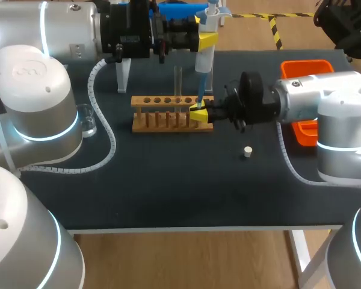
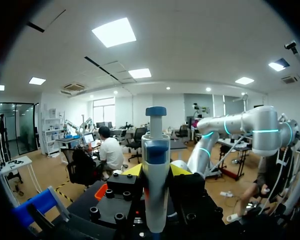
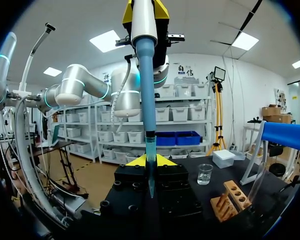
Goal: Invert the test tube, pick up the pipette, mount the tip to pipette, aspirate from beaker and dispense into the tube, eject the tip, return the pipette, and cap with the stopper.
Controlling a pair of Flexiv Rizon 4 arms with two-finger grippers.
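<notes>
Pipette (image 1: 205, 59) seemingly vertical, blue tip (image 1: 200, 96) pointing down

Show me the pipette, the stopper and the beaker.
pipette (image 1: 204, 60), head view, on its white body.
stopper (image 1: 248, 152), head view, on its top.
beaker (image 3: 205, 174), right wrist view, on its glass wall.

Left arm (image 1: 33, 90) and right arm (image 1: 325, 99): rounded white-and-silver housings with glowing cyan joint rings (image 1: 39, 136). A white spiral-wrapped cable (image 1: 106, 139) runs along each arm. Wrist sections are black. Left gripper (image 1: 207, 40) and right gripper (image 1: 198, 113): black, screw-fastened bodies with bright yellow fingertips.
</notes>
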